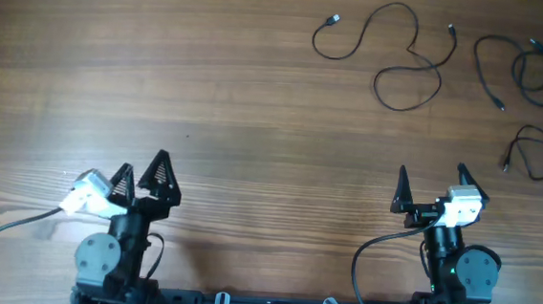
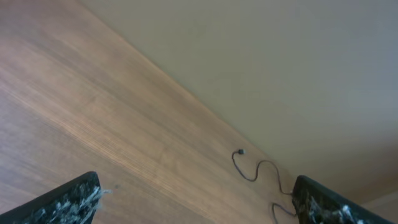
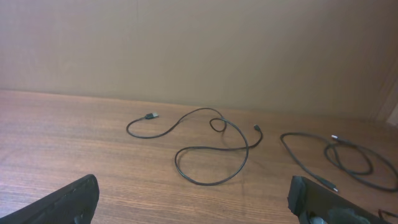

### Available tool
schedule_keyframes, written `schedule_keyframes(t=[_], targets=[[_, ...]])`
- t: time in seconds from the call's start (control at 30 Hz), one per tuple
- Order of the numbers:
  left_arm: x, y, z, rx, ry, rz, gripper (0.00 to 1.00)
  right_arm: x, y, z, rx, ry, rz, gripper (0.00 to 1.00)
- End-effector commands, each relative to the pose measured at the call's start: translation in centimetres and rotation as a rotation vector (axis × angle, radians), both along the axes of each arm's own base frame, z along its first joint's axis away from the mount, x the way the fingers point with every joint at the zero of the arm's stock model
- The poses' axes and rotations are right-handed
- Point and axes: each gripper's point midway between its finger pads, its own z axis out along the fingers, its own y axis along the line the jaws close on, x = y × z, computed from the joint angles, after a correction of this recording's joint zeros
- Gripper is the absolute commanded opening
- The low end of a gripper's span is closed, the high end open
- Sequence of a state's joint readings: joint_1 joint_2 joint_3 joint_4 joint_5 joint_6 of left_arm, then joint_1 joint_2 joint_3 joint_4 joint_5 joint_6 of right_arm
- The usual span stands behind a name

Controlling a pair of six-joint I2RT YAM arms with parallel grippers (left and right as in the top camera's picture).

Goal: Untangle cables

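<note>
Three thin black cables lie apart at the table's far right. One cable (image 1: 413,47) winds in open curves with a plug at each end. A second cable (image 1: 478,63) is coiled near the right edge, and a third cable (image 1: 539,138) curls below it. My left gripper (image 1: 143,167) is open near the front left, far from them. My right gripper (image 1: 432,173) is open at the front right, nothing between its fingers. The right wrist view shows the winding cable (image 3: 205,184) ahead of the right gripper (image 3: 196,202), with the coiled cable (image 3: 311,167) to its right. In the left wrist view the left gripper (image 2: 199,205) points towards a distant cable (image 2: 249,180).
The wooden table (image 1: 209,81) carries nothing else. Thicker black leads run from both grippers towards the front edge. A plain beige wall (image 3: 199,50) stands behind the table's far edge.
</note>
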State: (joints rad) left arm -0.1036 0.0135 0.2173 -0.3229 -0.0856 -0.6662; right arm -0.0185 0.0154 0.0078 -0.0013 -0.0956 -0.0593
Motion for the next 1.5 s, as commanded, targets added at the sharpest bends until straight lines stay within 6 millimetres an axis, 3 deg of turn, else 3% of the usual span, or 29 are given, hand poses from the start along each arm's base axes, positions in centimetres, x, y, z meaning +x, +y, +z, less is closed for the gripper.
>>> schedule_keyframes(t=[0.0, 0.27, 0.47, 1.47], targets=[[1.0, -0.2, -2.6, 0.033, -0.003, -0.013, 1.0, 0.0, -0.3, 0.3, -0.019, -0.014, -0.015, 1.0], [1.7, -1.4, -3.8, 0.284, -0.066, -0.099, 1.0, 0.0, -0.3, 0.3, -0.019, -0.014, -0.015, 1.0], [1.3, -4.1, -3.8, 0.494, -0.118, -0.272, 1.0, 0.0, -0.3, 0.3, -0.019, -0.014, -0.015, 1.0], [1.4, -3.6, -3.7, 0.503, -0.112, -0.246, 1.0, 0.0, -0.3, 0.3, -0.019, -0.014, -0.015, 1.0]])
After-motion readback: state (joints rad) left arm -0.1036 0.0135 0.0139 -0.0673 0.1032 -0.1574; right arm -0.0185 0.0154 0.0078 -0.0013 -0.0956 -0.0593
